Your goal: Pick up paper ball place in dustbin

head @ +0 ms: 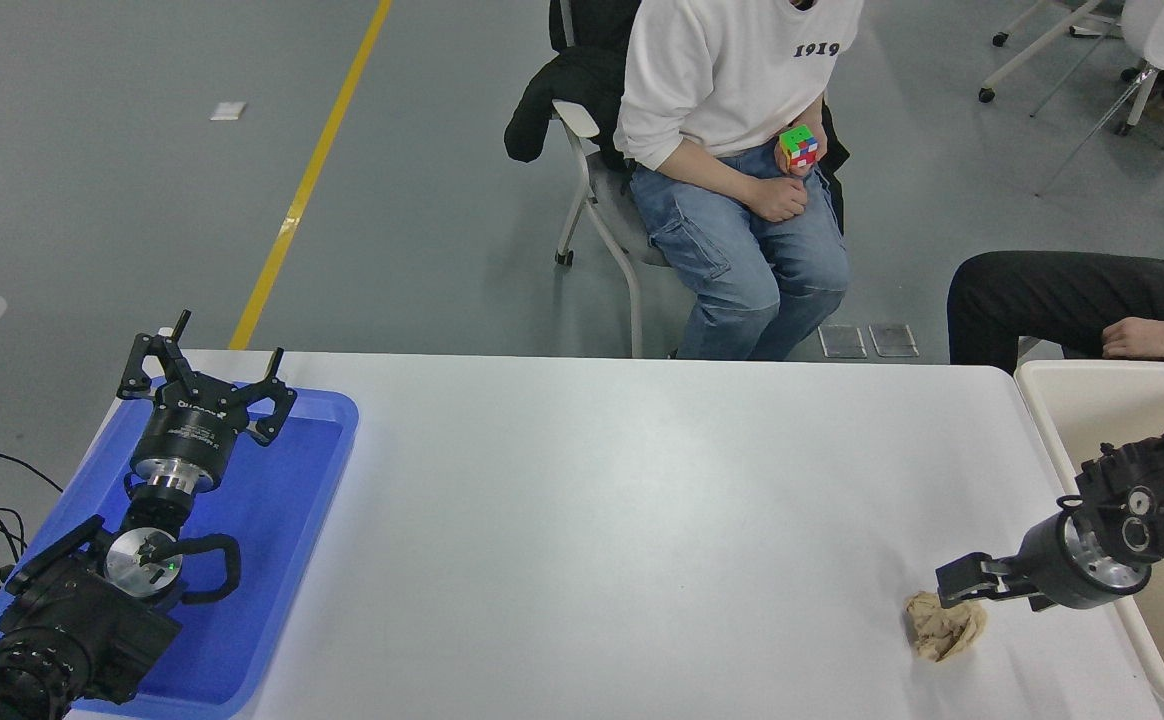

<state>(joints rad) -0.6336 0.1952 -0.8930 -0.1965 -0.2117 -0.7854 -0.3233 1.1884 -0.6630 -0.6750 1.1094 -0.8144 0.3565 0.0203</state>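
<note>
Right gripper low over table, fingertips at top edge of paper ball; whether fingers apart or together, cannot tell. Paper ball lies on white table near right edge, just beside dustbin. Left gripper parked over blue tray, fingers spread apart. Seated person beyond table holds puzzle cube.
</note>
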